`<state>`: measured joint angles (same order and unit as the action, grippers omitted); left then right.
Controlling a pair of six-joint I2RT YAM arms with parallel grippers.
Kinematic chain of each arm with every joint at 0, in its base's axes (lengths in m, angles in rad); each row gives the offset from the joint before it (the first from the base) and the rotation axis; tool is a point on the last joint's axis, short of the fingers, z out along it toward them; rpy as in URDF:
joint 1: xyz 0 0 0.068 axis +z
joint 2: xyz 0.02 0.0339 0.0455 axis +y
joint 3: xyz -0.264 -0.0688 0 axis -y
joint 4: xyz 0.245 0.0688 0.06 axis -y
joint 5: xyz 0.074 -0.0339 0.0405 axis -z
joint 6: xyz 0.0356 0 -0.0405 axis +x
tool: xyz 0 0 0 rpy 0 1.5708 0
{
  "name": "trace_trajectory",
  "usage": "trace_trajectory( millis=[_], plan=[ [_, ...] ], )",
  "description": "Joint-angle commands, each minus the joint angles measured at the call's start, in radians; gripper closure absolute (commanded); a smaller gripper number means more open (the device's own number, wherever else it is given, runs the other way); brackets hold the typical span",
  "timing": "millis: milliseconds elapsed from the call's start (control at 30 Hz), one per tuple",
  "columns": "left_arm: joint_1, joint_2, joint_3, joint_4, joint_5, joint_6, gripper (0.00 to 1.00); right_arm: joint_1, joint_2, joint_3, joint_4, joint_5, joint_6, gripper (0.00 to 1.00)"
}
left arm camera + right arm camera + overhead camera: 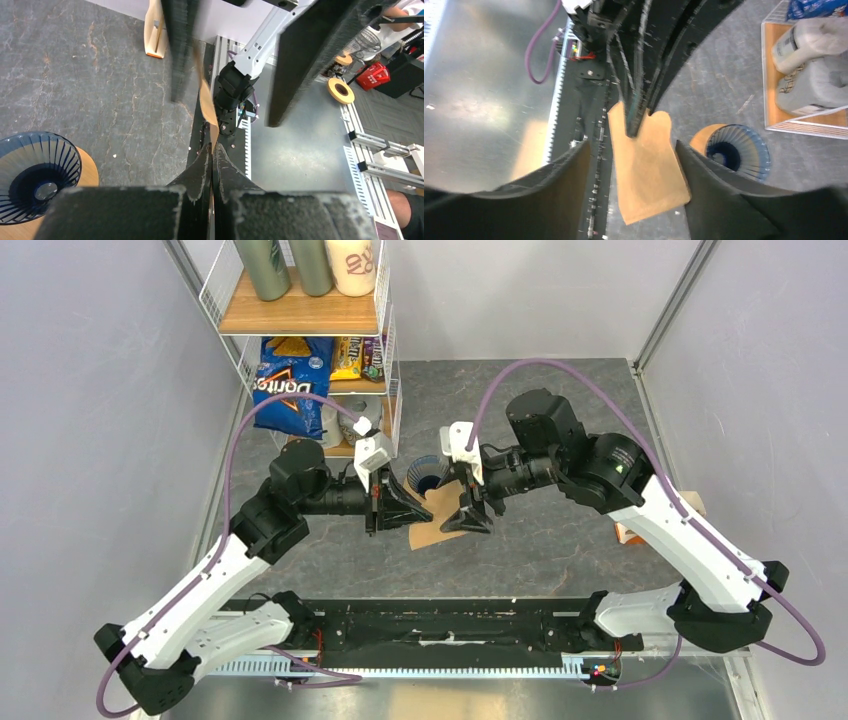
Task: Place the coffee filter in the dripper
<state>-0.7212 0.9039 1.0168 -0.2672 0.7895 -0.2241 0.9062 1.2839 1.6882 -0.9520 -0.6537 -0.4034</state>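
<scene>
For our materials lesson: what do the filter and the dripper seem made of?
The filter: probably thin paper, matte light brown, a mere sliver edge-on. The dripper: likely plastic, glossy see-through dark blue, moulded ribs inside.

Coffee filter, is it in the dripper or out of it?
Out. The coffee filter is held flat, pinched by the left fingers, and the dripper beside it shows bare ribs.

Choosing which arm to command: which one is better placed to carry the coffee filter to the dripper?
Likely left. The left gripper is shut on the coffee filter, and the dripper sits close beside it. The right gripper is open, straddling the filter without holding it.
</scene>
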Motion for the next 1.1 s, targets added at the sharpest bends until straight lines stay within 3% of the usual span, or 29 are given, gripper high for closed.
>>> trace_trajectory(
  millis=[0,67,267,400,500,633,733,800,833,867,900,933,1000,1067],
  plan=[
    [0.005,-0.056,-0.033,0.082,0.053,0.053,0.98,-0.007,-0.035,0.027,0.023,0.066,0.024,0.11],
    [0.005,-0.077,-0.058,0.130,0.050,0.039,0.98,-0.022,-0.065,-0.003,0.042,0.075,0.045,0.03],
    [0.005,-0.146,-0.121,0.245,0.001,0.058,0.98,-0.087,-0.132,-0.109,0.117,0.001,0.134,0.03],
    [0.005,-0.152,-0.149,0.329,-0.027,0.030,0.98,-0.087,-0.145,-0.182,0.182,-0.112,0.176,0.10],
    [0.005,-0.149,-0.173,0.391,-0.031,0.001,0.98,-0.083,-0.133,-0.216,0.231,-0.162,0.218,0.25],
    [0.003,-0.142,-0.182,0.388,-0.010,0.002,0.98,-0.082,-0.113,-0.203,0.260,-0.145,0.222,0.55],
    [-0.001,-0.140,-0.181,0.346,0.005,0.017,0.98,-0.081,-0.094,-0.170,0.263,-0.148,0.221,0.79],
    [-0.003,-0.141,-0.174,0.320,0.014,0.029,0.98,-0.079,-0.084,-0.163,0.262,-0.152,0.216,1.00],
    [-0.003,-0.141,-0.166,0.298,0.030,0.039,0.98,-0.079,-0.082,-0.165,0.255,-0.152,0.204,1.00],
    [-0.003,-0.143,-0.153,0.260,0.052,0.056,0.91,-0.078,-0.082,-0.165,0.240,-0.155,0.187,1.00],
    [-0.003,-0.146,-0.130,0.185,0.067,0.087,0.72,-0.077,-0.083,-0.165,0.227,-0.158,0.165,1.00],
    [-0.003,-0.149,-0.096,0.093,0.067,0.125,0.59,-0.078,-0.086,-0.165,0.210,-0.159,0.146,1.00],
    [0.001,-0.149,-0.013,-0.116,0.080,0.253,0.50,-0.076,-0.093,-0.165,0.162,-0.173,0.091,1.00],
    [0.011,-0.172,0.031,-0.203,0.084,0.299,0.47,-0.068,-0.096,-0.165,0.104,-0.178,0.035,1.00]
  ],
)
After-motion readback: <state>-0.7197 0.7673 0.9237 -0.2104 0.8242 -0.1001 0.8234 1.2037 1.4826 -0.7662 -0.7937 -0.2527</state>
